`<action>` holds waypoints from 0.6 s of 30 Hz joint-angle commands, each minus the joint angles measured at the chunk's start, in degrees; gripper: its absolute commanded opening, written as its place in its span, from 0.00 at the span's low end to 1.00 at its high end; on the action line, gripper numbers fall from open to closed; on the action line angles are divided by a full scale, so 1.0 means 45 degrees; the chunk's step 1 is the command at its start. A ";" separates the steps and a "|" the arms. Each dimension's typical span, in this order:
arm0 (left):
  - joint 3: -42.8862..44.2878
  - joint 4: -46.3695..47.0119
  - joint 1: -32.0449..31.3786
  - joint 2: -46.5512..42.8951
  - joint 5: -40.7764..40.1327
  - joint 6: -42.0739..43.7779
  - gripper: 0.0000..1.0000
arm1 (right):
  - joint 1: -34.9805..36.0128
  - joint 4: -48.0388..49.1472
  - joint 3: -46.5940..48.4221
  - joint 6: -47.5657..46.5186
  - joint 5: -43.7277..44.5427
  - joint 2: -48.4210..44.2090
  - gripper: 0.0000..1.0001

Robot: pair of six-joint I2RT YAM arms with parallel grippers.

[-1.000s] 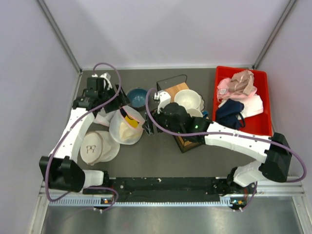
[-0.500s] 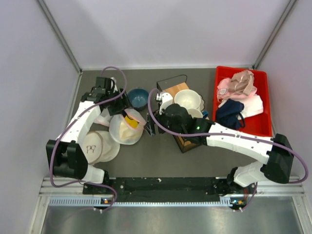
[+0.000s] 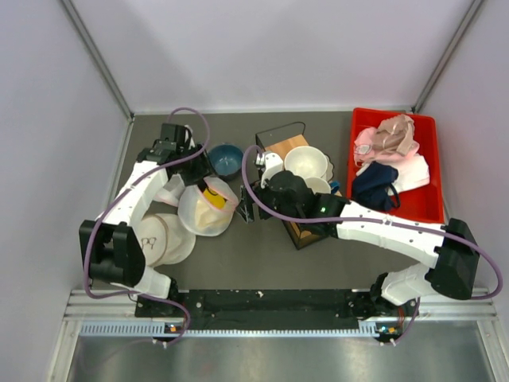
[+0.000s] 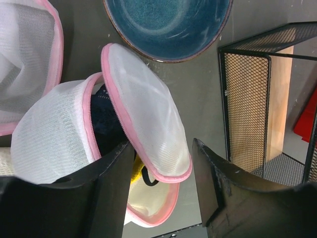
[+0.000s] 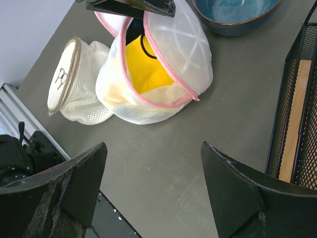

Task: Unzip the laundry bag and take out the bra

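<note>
The laundry bag (image 3: 205, 211) lay on the counter (image 5: 173, 124) left of centre in the top view, its pink-trimmed flap (image 4: 148, 114) already parted and the bra (image 5: 143, 69) showing yellow in the gap. The left hand (image 4: 162, 146) was set partly wide astride that flap with nothing clamped, and the right hand (image 5: 153, 146) was held wide and empty nearby. It was judged that mesh alone might be pinched and the light bag dragged toward the blue bowl (image 4: 168, 25). The zipper pull could not be made out, and most of the bra was hidden by mesh.
</note>
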 commanded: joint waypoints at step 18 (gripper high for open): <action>0.4328 -0.2118 -0.0325 -0.3141 -0.0354 -0.0578 0.00 | 0.0420 -0.0251 0.1218 -0.0453 0.1385 -0.0950 0.76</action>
